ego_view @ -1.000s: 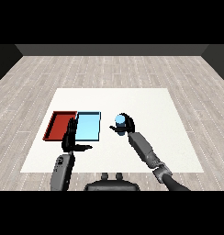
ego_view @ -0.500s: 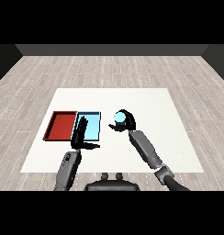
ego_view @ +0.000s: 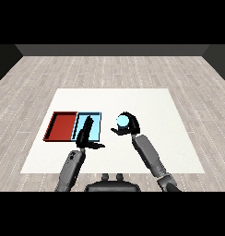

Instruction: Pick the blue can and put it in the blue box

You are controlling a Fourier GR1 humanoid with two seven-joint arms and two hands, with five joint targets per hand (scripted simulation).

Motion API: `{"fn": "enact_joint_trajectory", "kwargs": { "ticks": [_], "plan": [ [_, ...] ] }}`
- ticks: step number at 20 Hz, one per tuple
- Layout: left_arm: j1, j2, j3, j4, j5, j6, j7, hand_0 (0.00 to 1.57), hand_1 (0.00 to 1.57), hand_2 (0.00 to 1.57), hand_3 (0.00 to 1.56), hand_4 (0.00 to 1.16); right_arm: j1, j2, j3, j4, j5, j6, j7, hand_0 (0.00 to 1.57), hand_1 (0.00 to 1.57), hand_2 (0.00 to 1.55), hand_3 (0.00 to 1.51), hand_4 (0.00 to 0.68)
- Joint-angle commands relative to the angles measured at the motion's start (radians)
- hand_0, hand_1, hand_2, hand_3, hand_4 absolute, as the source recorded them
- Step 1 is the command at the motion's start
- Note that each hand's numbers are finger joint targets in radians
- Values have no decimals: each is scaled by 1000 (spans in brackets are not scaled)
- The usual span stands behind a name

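Right hand: the black right hand is curling its fingers and thumb round the light blue cylindrical can, holding it right of the trays and over the white table.
Blue can: it is sitting upright in that grasp, its round pale top facing up; whether its base is touching the table cannot be told.
Right forearm: the grey right forearm is running from the lower right up to the hand.
Left hand: the black left hand is lying with straight fingers reaching over the near edge of the light blue rectangular tray, thumb sticking out to the right.
Blue tray: its right rim is standing near the can, a bare strip of table lying between them.
Red tray: the red rectangular tray is lying edge to edge with the blue tray's left side.
Open room: broad bare table is stretching beyond and right of the can.
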Motion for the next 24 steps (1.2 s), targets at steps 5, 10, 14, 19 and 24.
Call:
{"fn": "enact_joint_trajectory", "kwargs": {
  "ticks": [5, 10, 14, 19, 24],
  "plan": [
    [-60, -2, -95, 2, 20, 71, 65, 0, 0, 0, 0, 0, -2, 46, -26, -12, 47, 8, 7, 1426, 1426, 1442, 1408, 669],
    [-126, -2, -144, 189, 66, 135, -29, 0, 0, 0, 0, 0, -14, 47, 22, 8, 36, 8, -10, 1419, 1419, 1448, 1416, 660],
    [-134, -2, -231, 265, 110, 204, -81, 0, 0, 0, 0, 0, 34, 47, 7, -102, 71, 41, 53, 1407, 1407, 1445, 1408, 665],
    [-223, -2, -255, 322, 147, 251, -57, 0, 0, 0, 0, 0, 42, 47, 30, -117, 81, 36, 28, 1399, 1399, 1445, 1408, 675],
    [-220, -2, -232, 335, 133, 206, -51, 0, 0, 0, 0, 0, -36, 47, 4, -81, 64, 56, 72, 1394, 1394, 1454, 1416, 681]
  ]
}}
